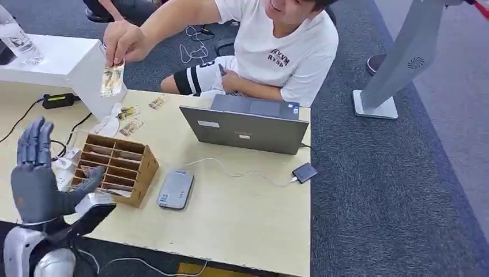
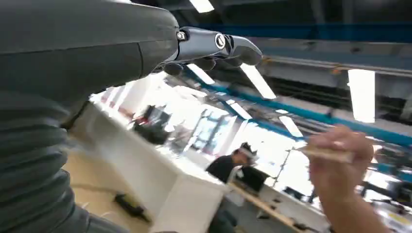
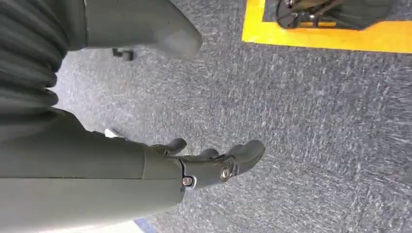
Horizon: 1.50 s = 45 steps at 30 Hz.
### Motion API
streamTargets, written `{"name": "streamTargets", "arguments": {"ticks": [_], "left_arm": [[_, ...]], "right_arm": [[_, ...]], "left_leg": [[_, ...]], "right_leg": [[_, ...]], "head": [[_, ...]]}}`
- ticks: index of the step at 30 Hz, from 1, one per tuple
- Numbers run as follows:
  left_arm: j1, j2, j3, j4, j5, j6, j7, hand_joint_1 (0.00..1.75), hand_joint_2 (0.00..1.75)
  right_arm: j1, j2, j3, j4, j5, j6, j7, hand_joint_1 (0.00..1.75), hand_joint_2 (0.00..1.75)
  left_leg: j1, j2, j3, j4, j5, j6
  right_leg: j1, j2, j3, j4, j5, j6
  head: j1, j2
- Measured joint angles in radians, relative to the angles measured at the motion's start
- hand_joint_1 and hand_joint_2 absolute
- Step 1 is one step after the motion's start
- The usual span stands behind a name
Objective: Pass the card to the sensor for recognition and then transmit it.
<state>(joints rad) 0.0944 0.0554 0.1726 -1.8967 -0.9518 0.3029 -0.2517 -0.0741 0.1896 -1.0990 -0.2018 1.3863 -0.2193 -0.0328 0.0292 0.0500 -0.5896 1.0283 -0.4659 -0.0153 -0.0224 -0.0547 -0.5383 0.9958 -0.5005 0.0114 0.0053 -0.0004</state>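
Observation:
A person's hand (image 1: 124, 41) holds a card (image 1: 112, 79) up over the far left of the table; the same card (image 2: 326, 153) appears edge-on in the left wrist view. My left hand (image 1: 36, 173) is raised at the table's near left, palm forward, fingers straight and close together, holding nothing, well short of the card. The grey sensor pad (image 1: 175, 188) lies flat on the table, right of the wooden box. My right hand (image 3: 214, 162) hangs over carpet, its fingers loosely apart and holding nothing.
A wooden slotted box (image 1: 118, 167) stands just right of my left hand. An open laptop (image 1: 248, 124), a cabled phone (image 1: 304, 172), several loose cards (image 1: 130, 118) and a white box (image 1: 69, 63) with a bottle (image 1: 16, 36) share the table (image 1: 242, 219). A grey stand (image 1: 398, 63) rises on the carpet.

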Motion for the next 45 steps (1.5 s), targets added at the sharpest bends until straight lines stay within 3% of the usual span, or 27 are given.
{"name": "streamTargets", "arguments": {"ticks": [1,3,5,9,15,19,24,27,28,36,45], "left_arm": [[-0.016,0.024,-0.03,0.011,-0.001,0.005,0.036,0.0,1.75],[-0.094,0.08,-0.097,0.071,-0.117,-0.016,0.169,0.0,1.75],[-0.173,0.126,-0.154,0.144,-0.178,-0.033,0.23,0.0,1.75],[-0.258,0.17,-0.227,0.235,-0.191,-0.037,0.243,0.0,1.75],[-0.286,0.204,-0.271,0.278,-0.192,-0.034,0.251,0.0,1.75],[-0.342,0.215,-0.299,0.337,-0.248,-0.072,0.305,0.0,1.75],[-0.442,0.209,-0.347,0.443,-0.248,-0.103,0.323,0.0,1.75],[-0.454,0.203,-0.373,0.467,-0.241,-0.098,0.337,0.0,1.75],[-0.454,0.201,-0.378,0.469,-0.237,-0.094,0.337,1.75,1.75],[-0.441,0.196,-0.388,0.477,-0.158,-0.101,0.311,1.75,1.75],[-0.432,0.176,-0.404,0.478,-0.156,-0.096,0.299,1.75,1.75]], "right_arm": [[0.002,0.0,0.002,0.0,0.001,0.001,0.0,0.0,1.75],[0.005,0.0,0.007,0.0,0.02,0.004,-0.004,0.0,1.75],[-0.001,0.0,0.016,0.0,0.03,0.009,-0.01,0.0,1.75],[-0.002,0.0,0.027,0.0,0.033,0.013,-0.01,0.0,1.75],[-0.001,0.0,0.029,0.0,0.033,0.013,-0.011,0.0,1.75],[-0.002,0.0,0.033,0.001,0.036,0.02,-0.02,0.0,1.75],[-0.005,0.0,0.052,0.001,0.054,0.034,0.026,0.0,1.75],[-0.006,0.0,0.059,0.001,0.059,0.032,0.033,0.0,1.75],[-0.006,0.0,0.062,0.001,0.062,0.033,0.033,0.0,1.75],[-0.006,0.0,0.081,0.002,0.072,0.034,0.047,0.0,1.75],[-0.003,0.0,0.1,0.002,0.087,0.032,0.05,0.0,1.75]], "left_leg": [[0.0,0.002,0.0,0.0,0.0,0.0],[0.0,-0.001,-0.001,0.001,0.001,0.0],[0.0,-0.001,-0.002,0.001,0.001,0.0],[0.0,0.002,-0.002,0.001,0.001,0.0],[0.0,0.003,-0.003,0.001,0.001,0.0],[0.0,0.003,-0.004,0.001,0.001,0.0],[0.0,0.003,-0.004,0.001,0.003,0.001],[0.0,0.003,-0.004,0.001,0.003,0.001],[0.0,0.003,-0.004,0.001,0.003,0.001],[-0.001,0.003,-0.005,0.001,0.003,0.001],[-0.001,0.003,-0.005,0.001,0.003,0.001]], "right_leg": [[0.0,0.002,-0.002,0.0,0.0,0.0],[0.0,-0.001,-0.004,0.0,0.001,0.002],[0.0,0.0,-0.002,0.0,0.001,0.002],[0.0,0.003,-0.003,0.0,0.003,0.002],[0.0,0.004,-0.005,0.0,0.002,0.002],[0.0,0.004,-0.006,0.0,0.002,0.002],[0.0,0.004,-0.006,0.0,0.003,0.002],[0.0,0.004,-0.005,0.0,0.004,0.002],[0.0,0.004,-0.006,0.0,0.004,0.003],[0.0,0.004,-0.007,0.0,0.003,0.003],[0.0,0.004,-0.007,0.0,0.003,0.003]], "head": [[0.0,0.0],[0.001,0.0],[0.001,0.0],[0.001,0.0],[0.002,0.0],[0.002,0.0],[0.002,0.0],[0.001,0.0],[0.002,0.0],[0.002,0.0],[0.002,0.0]]}}
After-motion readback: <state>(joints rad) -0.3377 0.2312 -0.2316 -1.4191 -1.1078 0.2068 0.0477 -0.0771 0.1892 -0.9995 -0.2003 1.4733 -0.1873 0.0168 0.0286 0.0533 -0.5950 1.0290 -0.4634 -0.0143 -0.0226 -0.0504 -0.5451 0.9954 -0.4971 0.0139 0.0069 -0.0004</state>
